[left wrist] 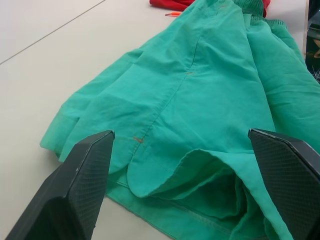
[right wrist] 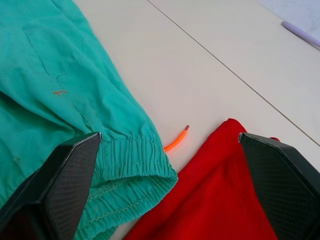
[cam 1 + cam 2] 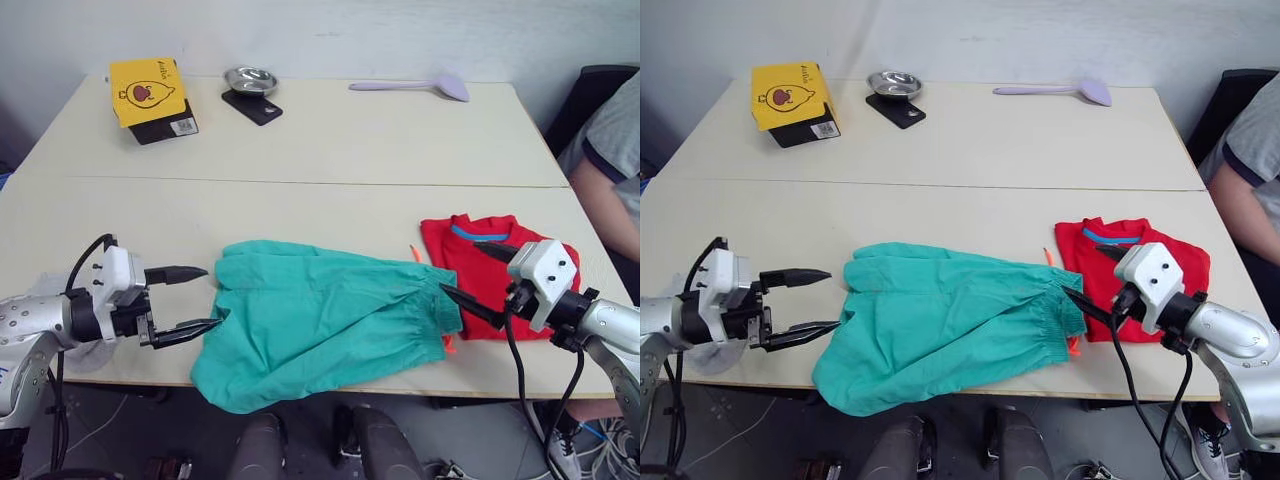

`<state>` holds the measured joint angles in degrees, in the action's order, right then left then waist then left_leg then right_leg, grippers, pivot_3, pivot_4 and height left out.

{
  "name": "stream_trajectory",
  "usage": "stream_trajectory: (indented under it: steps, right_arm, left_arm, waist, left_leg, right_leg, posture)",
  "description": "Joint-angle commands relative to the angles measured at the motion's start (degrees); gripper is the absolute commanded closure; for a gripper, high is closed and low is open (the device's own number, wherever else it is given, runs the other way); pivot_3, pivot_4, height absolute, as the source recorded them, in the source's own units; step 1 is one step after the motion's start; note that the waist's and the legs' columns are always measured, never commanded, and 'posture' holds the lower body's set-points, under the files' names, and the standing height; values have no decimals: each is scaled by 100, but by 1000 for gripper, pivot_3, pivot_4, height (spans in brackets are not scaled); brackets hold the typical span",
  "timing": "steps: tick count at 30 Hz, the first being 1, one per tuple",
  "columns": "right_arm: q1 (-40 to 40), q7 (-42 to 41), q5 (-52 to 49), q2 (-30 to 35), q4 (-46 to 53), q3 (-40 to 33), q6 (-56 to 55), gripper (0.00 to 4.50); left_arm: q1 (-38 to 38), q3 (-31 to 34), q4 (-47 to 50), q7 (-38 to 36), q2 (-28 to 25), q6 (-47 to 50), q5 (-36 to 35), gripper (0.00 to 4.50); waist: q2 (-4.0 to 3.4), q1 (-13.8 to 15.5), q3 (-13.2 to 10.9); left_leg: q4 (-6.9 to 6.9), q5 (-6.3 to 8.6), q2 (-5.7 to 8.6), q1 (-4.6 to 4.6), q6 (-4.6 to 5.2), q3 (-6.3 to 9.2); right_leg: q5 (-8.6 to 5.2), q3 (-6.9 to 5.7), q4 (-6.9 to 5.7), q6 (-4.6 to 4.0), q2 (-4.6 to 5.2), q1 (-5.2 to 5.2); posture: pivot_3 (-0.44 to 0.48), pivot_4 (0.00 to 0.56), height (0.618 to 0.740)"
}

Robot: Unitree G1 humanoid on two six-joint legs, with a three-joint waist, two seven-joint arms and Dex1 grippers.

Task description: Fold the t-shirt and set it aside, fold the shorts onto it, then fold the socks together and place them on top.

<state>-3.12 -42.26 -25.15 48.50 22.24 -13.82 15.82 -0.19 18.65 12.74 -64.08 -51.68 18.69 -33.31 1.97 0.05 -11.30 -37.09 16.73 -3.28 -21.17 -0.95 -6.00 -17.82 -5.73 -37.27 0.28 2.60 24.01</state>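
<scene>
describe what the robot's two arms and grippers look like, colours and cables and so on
Both arms are silver-grey metal with rounded segments. Each ends in a white boxy wrist housing over a black mount, carrying two black pointed fingers with a fine cross-hatched texture on the inner faces. Black cables loop from each wrist along the forearm. The left gripper and right gripper look alike.
</scene>
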Motion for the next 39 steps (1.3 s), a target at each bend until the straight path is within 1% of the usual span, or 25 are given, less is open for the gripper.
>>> stream_trajectory:
  steps: [1,6,9,12,14,18,19,21,22,25,28,30,31,32,34,37,39]
  right_arm:
    - [-33,-60,-95,-127,162,-191,-28,21]
    - [-332,-230,-272,-129,413,-484,98,21]
    - [-604,-236,-504,-169,777,-769,293,21]
    - [-895,-210,-702,-259,1198,-813,480,21]
    - [-934,-168,-712,-338,1383,-667,498,21]
    - [-756,-201,-603,-570,1567,-12,439,21]
    - [-706,-222,-550,-654,1567,173,367,189]
    - [-597,-266,-542,-894,1517,528,231,627]
    - [-536,-289,-472,-1003,1465,725,136,954]
    - [-338,-491,120,-1182,1157,1425,-384,1989]
    - [-95,-540,738,-1416,698,2142,-841,3129]
    - [68,-555,1179,-1536,298,2552,-1143,3820]
    - [117,-579,1326,-1549,145,2669,-1239,4209]
    - [138,-595,1423,-1550,41,2733,-1327,4500]
    - [239,-418,1715,-1671,-408,2822,-1554,4500]
    - [278,-198,1916,-1817,-744,2780,-1800,4500]
    - [210,-197,1908,-1793,-842,2681,-1881,4500]
  left_arm:
    - [-156,-71,128,-29,9,25,-40,0]
    - [-437,-237,-53,-131,-62,138,-36,0]
    - [-544,-312,-101,-214,-79,278,-69,0]
    - [-540,-455,-28,-255,-4,374,-84,0]
    - [-568,-544,21,-203,105,377,-71,0]
    - [-686,-790,242,143,610,210,5,0]
    - [-683,-853,343,157,715,269,-73,0]
    - [-692,-1004,532,238,961,313,-172,405]
    - [-711,-1125,590,279,1057,375,-175,589]
    - [-893,-1668,390,518,1437,117,377,1491]
    - [-1072,-2211,14,630,1789,-216,903,2540]
    - [-1054,-2596,-83,483,1847,-287,1121,3160]
    - [-1023,-2730,-80,409,1835,-293,1186,3503]
    - [-997,-2811,-69,364,1821,-298,1217,3847]
    - [-1021,-3026,-387,714,1908,-580,1748,4479]
    - [-1182,-2823,-796,1650,2297,-610,2145,4479]
    - [-1259,-2648,-952,2039,2441,-657,2277,4479]
  waist:
    - [0,-1,0]
    - [-1,-1,-1]
    - [-4,-12,-1]
    - [-3,-12,-1]
    - [-4,-14,-1]
    - [-4,-10,0]
    - [-3,-8,0]
    - [-3,-11,0]
    - [-2,-9,1]
    - [-3,-5,1]
    - [0,-3,2]
    - [2,-23,3]
    - [2,-27,3]
    - [2,-23,3]
    - [2,-10,3]
    - [1,-4,4]
    - [2,2,4]
  left_leg:
    - [1,1,0,0,1,-1]
    - [5,4,0,-1,1,-3]
    - [4,6,0,2,0,-7]
    - [5,6,-5,2,-1,-6]
    - [4,7,-9,3,-2,-6]
    - [0,5,-11,2,0,-8]
    - [0,5,-11,1,1,-8]
    - [-1,5,-11,-1,1,-8]
    - [2,5,-10,0,1,-9]
    - [1,6,-9,1,-1,-8]
    - [-4,5,-7,2,0,-8]
    - [-2,5,-7,4,0,-9]
    - [-5,6,-8,3,-1,-12]
    - [-2,5,-8,5,-1,-15]
    - [-1,5,-9,2,-1,-13]
    - [-12,6,-8,4,1,-12]
    - [-11,5,-8,5,3,-11]
  right_leg:
    - [0,0,1,0,0,0]
    - [-1,-1,1,0,0,2]
    - [-1,0,1,0,0,1]
    - [-1,-1,0,0,-4,1]
    - [-1,0,1,0,-7,1]
    - [-1,2,8,2,-8,-1]
    - [0,3,9,2,-8,-1]
    - [0,3,10,2,-9,-1]
    - [1,4,9,3,-9,-1]
    - [1,4,6,3,-10,-1]
    - [3,4,7,5,-13,-3]
    - [4,5,7,4,-14,-3]
    - [4,5,3,4,-16,-1]
    - [4,6,3,3,-16,-1]
    - [3,6,2,2,-16,1]
    - [5,6,-1,1,-14,-2]
    - [8,7,-1,0,-12,-2]
  posture:
    - [0,150,740]
    - [0,150,740]
    - [0,150,740]
    - [0,150,740]
    - [0,150,740]
    - [0,150,740]
    - [0,150,740]
    - [0,150,740]
    - [0,150,740]
    - [0,150,740]
    - [0,150,740]
    - [0,150,740]
    - [0,150,740]
    - [0,150,740]
    - [0,150,740]
    - [0,150,740]
    - [0,150,740]
